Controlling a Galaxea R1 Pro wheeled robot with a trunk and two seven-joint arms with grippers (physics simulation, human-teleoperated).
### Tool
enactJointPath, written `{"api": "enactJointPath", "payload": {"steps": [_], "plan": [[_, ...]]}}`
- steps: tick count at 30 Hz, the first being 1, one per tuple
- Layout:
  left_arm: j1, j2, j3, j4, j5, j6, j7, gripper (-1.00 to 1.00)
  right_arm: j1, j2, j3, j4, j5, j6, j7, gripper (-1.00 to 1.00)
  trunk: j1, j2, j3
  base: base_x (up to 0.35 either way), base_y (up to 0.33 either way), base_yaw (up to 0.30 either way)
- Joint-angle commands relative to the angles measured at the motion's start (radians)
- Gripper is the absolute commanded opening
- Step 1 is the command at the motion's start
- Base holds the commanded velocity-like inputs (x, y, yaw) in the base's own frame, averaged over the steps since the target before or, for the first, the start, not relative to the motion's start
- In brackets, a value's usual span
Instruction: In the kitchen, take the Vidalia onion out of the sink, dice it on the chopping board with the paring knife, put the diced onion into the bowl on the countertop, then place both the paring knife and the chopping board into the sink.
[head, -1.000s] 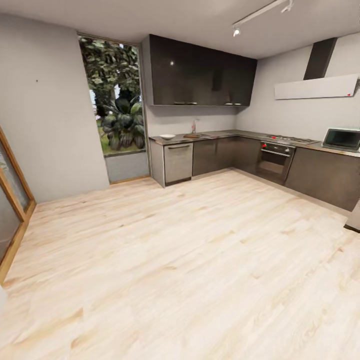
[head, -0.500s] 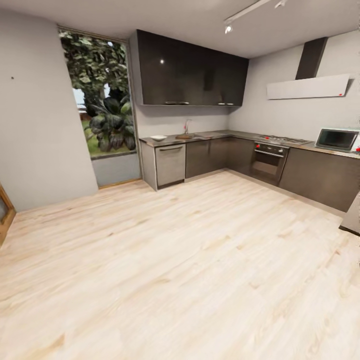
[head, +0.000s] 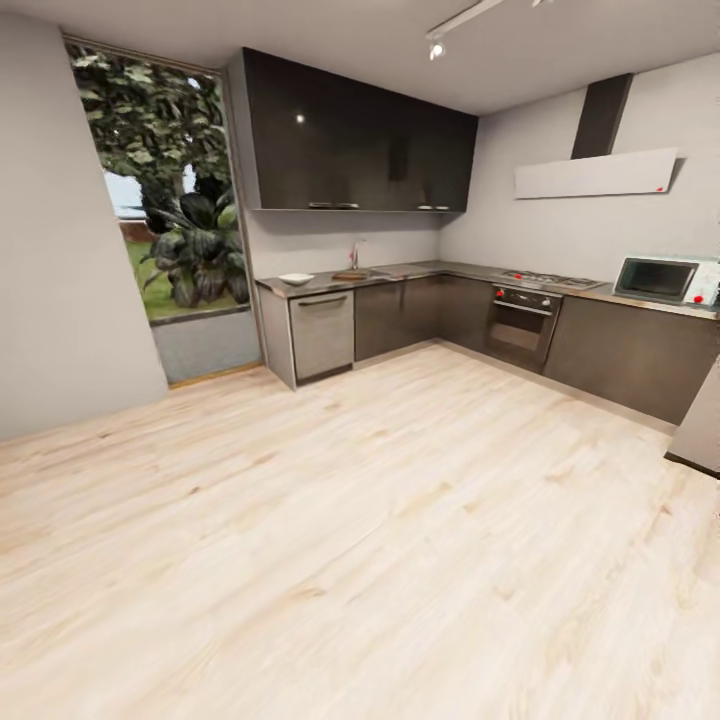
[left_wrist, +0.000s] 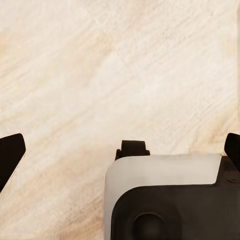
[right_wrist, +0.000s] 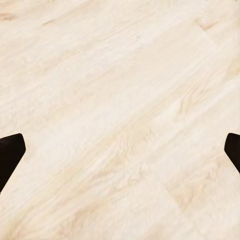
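Observation:
Far across the room, the grey countertop (head: 420, 270) runs over dark cabinets. On its left end sits the white bowl (head: 296, 279). To its right lies a brown shape, the chopping board (head: 350, 275), beside the chrome faucet (head: 353, 254) of the sink (head: 372, 272). The onion and the paring knife are too small to make out. My left gripper (left_wrist: 120, 152) is open over the wood floor, its dark fingertips (left_wrist: 10, 152) wide apart. My right gripper (right_wrist: 120, 150) is open too, above bare planks, holding nothing.
Light wood floor (head: 360, 520) stretches between me and the kitchen. An oven (head: 520, 325) and a microwave (head: 660, 278) stand along the right run of counter. A tall window (head: 160, 200) with plants is at the left. Part of my own white and dark body (left_wrist: 165, 200) shows under the left gripper.
The whole head picture has shifted: the camera has turned and moved, so the kitchen now sits further left and a little nearer. The wooden door frame at the left has left the picture.

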Motion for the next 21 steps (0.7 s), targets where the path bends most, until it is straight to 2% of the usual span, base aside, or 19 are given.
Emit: {"api": "enactJointPath", "payload": {"steps": [1,21], "plan": [[0.000,0.000,0.001,0.001,0.002,-0.003,0.000,1.00,-0.001,0.000,0.000,0.001,0.007,-0.002,-0.006,1.00,0.001,0.000,-0.001,0.316,0.000,-0.109],[-0.001,0.000,0.000,0.001,0.002,-0.004,0.000,1.00,0.000,0.000,0.000,0.001,0.007,-0.002,-0.006,1.00,0.001,0.000,-0.001,0.316,0.000,-0.111]]}}
